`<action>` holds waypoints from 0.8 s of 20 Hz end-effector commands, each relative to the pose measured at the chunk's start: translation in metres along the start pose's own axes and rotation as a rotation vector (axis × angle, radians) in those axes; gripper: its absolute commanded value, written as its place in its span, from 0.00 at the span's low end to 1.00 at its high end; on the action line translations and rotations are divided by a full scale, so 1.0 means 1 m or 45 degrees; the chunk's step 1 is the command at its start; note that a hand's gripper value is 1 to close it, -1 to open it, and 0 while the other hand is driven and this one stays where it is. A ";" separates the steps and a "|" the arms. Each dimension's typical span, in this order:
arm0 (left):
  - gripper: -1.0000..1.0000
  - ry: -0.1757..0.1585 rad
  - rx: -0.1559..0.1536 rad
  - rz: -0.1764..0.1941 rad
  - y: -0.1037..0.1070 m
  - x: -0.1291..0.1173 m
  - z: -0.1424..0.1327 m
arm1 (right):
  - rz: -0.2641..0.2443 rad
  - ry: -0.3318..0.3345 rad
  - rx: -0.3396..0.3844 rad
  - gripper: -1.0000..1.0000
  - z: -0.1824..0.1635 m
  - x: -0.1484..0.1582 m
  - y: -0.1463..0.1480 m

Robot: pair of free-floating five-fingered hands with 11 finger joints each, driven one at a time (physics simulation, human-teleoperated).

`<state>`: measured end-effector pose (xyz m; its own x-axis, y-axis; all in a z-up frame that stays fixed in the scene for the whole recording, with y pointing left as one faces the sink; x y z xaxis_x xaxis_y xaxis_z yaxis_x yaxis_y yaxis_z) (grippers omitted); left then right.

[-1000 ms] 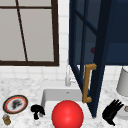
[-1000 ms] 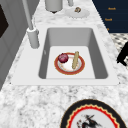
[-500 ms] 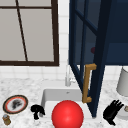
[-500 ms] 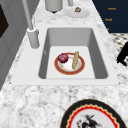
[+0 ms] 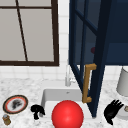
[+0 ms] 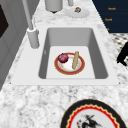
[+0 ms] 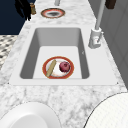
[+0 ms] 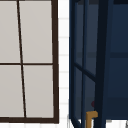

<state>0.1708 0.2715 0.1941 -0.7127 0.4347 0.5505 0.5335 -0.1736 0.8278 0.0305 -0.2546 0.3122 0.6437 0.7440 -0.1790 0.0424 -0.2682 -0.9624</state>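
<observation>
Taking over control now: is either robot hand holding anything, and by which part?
Nothing is held. Left robot hand is curled empty; right robot hand hangs open beside the sink.

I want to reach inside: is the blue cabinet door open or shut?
Open. The cabinet door swings out over the sink, its handle facing forward.

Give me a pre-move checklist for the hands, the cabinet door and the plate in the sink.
1. Left hand holds nothing, fingers curled: ok.
2. Right hand open, holding nothing: ok.
3. Cabinet door swung open over the sink, handle between the hands: not ok, it juts into the way.
4. Plate lies flat in the sink: ok.
5. Red fruit and stick sit on the plate: ok.
6. Red ball position over the sink: cannot tell.
</observation>
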 end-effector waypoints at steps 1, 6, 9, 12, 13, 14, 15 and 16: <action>0.50 0.000 0.000 0.000 0.000 0.000 0.000 | -0.075 -0.093 0.097 0.00 -0.006 0.004 -0.003; 0.50 0.000 0.000 0.000 0.000 0.000 0.000 | -0.116 -0.199 0.105 0.00 -0.008 0.010 -0.002; 0.50 0.000 0.000 0.000 0.000 0.000 0.000 | -0.136 -0.269 0.109 0.00 -0.009 0.012 0.000; 0.50 0.000 0.000 0.000 0.000 0.000 0.000 | -0.126 -0.345 0.080 0.00 -0.013 0.014 0.003; 0.50 0.000 0.000 0.000 0.000 0.000 0.000 | -0.121 -0.389 0.063 0.00 -0.012 0.014 0.004; 0.50 0.000 0.000 0.000 0.000 0.000 0.000 | -0.116 -0.402 0.066 0.00 -0.016 0.018 0.004; 0.50 0.000 0.000 0.000 0.000 0.000 0.000 | -0.114 -0.427 0.056 0.00 -0.016 0.018 0.006; 0.50 0.000 0.000 0.000 0.000 0.000 0.000 | -0.108 -0.436 0.062 0.00 -0.020 0.020 0.007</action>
<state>0.1708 0.2715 0.1941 -0.7127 0.4347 0.5505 0.5335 -0.1736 0.8278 0.0517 -0.2525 0.3084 0.4115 0.8978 -0.1570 0.0337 -0.1871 -0.9818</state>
